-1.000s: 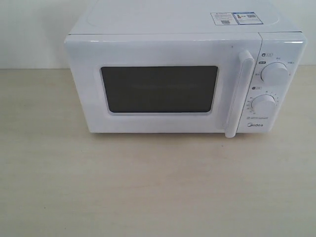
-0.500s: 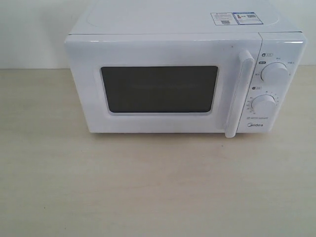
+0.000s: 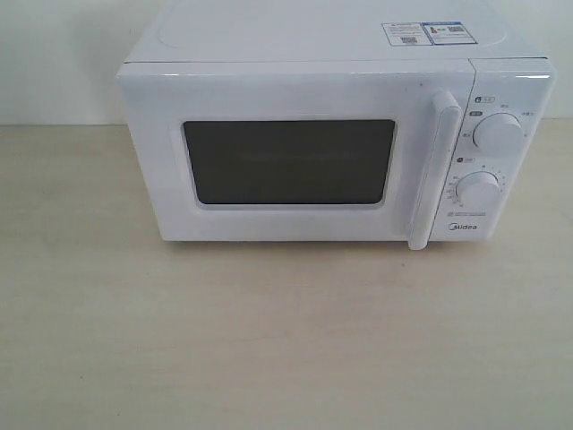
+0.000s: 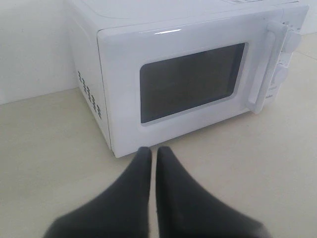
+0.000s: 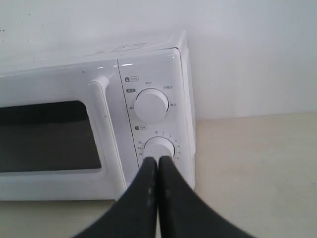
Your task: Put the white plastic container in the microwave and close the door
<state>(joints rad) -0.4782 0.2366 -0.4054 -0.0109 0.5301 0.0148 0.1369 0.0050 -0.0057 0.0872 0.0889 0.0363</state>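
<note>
The white microwave (image 3: 322,36) stands at the back of the table with its door (image 3: 170,152) closed, dark window (image 3: 288,161) facing me and long vertical handle (image 3: 432,170) beside two round dials (image 3: 497,133). The white plastic container is not visible in any view. Neither gripper shows in the exterior view. In the left wrist view my left gripper (image 4: 153,151) is shut and empty, held back from the microwave (image 4: 119,59) near its front left corner. In the right wrist view my right gripper (image 5: 157,161) is shut and empty, in front of the lower dial (image 5: 157,148).
Pale wooden tabletop (image 3: 269,340) spreads in front of the microwave. A white wall (image 3: 54,54) rises behind it. Stickers (image 3: 428,32) lie on the microwave's top. Vent slots (image 4: 89,96) mark its left side.
</note>
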